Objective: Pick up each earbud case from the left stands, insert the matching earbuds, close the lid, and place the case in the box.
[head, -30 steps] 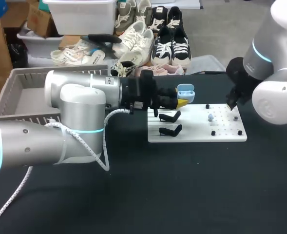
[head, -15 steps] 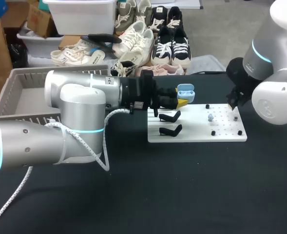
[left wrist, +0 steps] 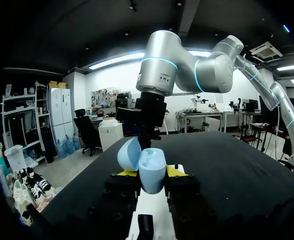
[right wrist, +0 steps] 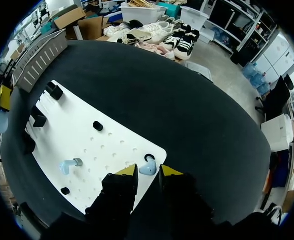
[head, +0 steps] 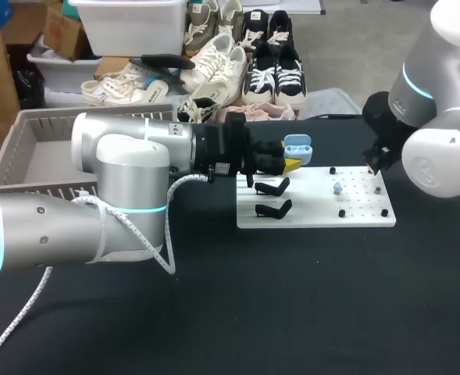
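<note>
**Head view.** Dial laid on the table [head: 230, 312], 12 at the far edge.
- The left arm [head: 128, 180] enters from 9 o'clock and lies across to the middle.
- The left gripper [head: 290, 162] holds the light blue earbud case [head: 297, 145] above the 10 o'clock corner of the white board [head: 315, 205].
- The board lies toward 2 o'clock from the table's centre.
- Two black stands [head: 273, 187] sit along the board's 9 o'clock side.
- The pegged earbud [head: 337, 188] stands near the board's middle.
- The grey box [head: 34, 156] sits at 10 o'clock on the table.
- The right arm [head: 440, 148] comes in from 3 o'clock. The right gripper [head: 372, 162] is over the board's 2 o'clock corner; its fingers cannot be made out here.

**Left wrist view.** 12 is straight ahead along the fingers.
- Both yellow-tipped fingers [left wrist: 174, 171] press the case from two sides, so the claw pinches it.
- The case is upright. Its lid [left wrist: 128, 153] is swung open, leaning toward 10 o'clock of the body.
- The right arm stands at 12 o'clock. The board is under the gripper at 6.

**Right wrist view.**
- The claw is spread.
- The loose earbud [right wrist: 147, 169] lies on the board in the gap at the yellow tips, with a black ring peg [right wrist: 149, 158] just beyond it at 12 o'clock.
- I cannot tell whether either pad touches the earbud.
- The pegged earbud is at 9 o'clock of the gripper.
- The held case is farther out, toward 10 o'clock, past the board's end.
</note>
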Robot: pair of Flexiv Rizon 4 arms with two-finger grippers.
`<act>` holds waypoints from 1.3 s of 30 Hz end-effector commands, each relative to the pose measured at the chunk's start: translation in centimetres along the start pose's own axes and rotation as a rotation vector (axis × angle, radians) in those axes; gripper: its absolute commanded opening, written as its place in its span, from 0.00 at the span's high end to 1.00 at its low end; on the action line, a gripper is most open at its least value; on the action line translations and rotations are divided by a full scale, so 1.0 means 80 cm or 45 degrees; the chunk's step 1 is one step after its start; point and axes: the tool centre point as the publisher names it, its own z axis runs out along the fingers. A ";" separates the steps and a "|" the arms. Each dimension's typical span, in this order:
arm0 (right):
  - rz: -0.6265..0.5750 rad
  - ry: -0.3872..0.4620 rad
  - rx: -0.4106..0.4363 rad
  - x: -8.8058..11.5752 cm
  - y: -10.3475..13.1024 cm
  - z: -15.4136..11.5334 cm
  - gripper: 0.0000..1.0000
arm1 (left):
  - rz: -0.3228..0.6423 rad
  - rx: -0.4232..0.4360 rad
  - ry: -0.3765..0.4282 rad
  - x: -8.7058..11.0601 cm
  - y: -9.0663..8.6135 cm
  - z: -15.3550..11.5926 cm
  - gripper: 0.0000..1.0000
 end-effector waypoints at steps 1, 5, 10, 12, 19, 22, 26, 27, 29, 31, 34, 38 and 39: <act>0.004 0.006 0.000 -0.001 -0.001 0.003 0.75 | 0.001 0.000 -0.003 0.001 0.000 0.000 1.00; 0.005 0.011 -0.004 -0.001 -0.001 0.005 0.77 | 0.001 0.000 -0.003 0.001 0.000 0.000 1.00; 0.011 0.014 -0.006 0.000 0.002 0.006 0.85 | 0.001 0.000 -0.003 0.001 0.000 0.000 1.00; 0.010 0.017 -0.007 -0.001 0.002 0.006 0.90 | 0.001 0.000 -0.003 0.001 0.000 0.000 1.00; 0.016 0.017 -0.006 0.001 0.005 0.000 1.00 | 0.001 0.000 -0.003 0.001 0.000 0.000 1.00; 0.030 0.002 -0.014 0.006 0.003 -0.010 1.00 | 0.001 0.000 -0.003 0.001 0.000 0.000 1.00; 0.023 -0.022 0.006 0.010 0.003 -0.030 1.00 | 0.001 0.000 -0.003 0.001 0.000 0.000 1.00; 0.017 -0.027 0.014 0.012 0.004 -0.037 1.00 | 0.001 0.000 -0.003 0.001 0.000 0.000 1.00; 0.008 -0.035 0.023 0.015 0.008 -0.048 1.00 | 0.001 0.000 -0.003 0.001 0.000 0.000 1.00; -0.005 -0.048 0.030 0.018 0.012 -0.060 1.00 | 0.001 0.000 -0.003 0.001 0.000 0.000 1.00; -0.031 -0.060 0.035 0.024 0.019 -0.076 1.00 | 0.001 0.000 -0.003 0.001 0.000 0.000 1.00; -0.087 -0.087 0.034 0.034 0.033 -0.102 1.00 | 0.001 0.000 -0.003 0.001 0.000 0.000 1.00; -0.104 -0.090 0.031 0.039 0.038 -0.109 1.00 | 0.001 0.000 -0.003 0.001 0.000 0.000 1.00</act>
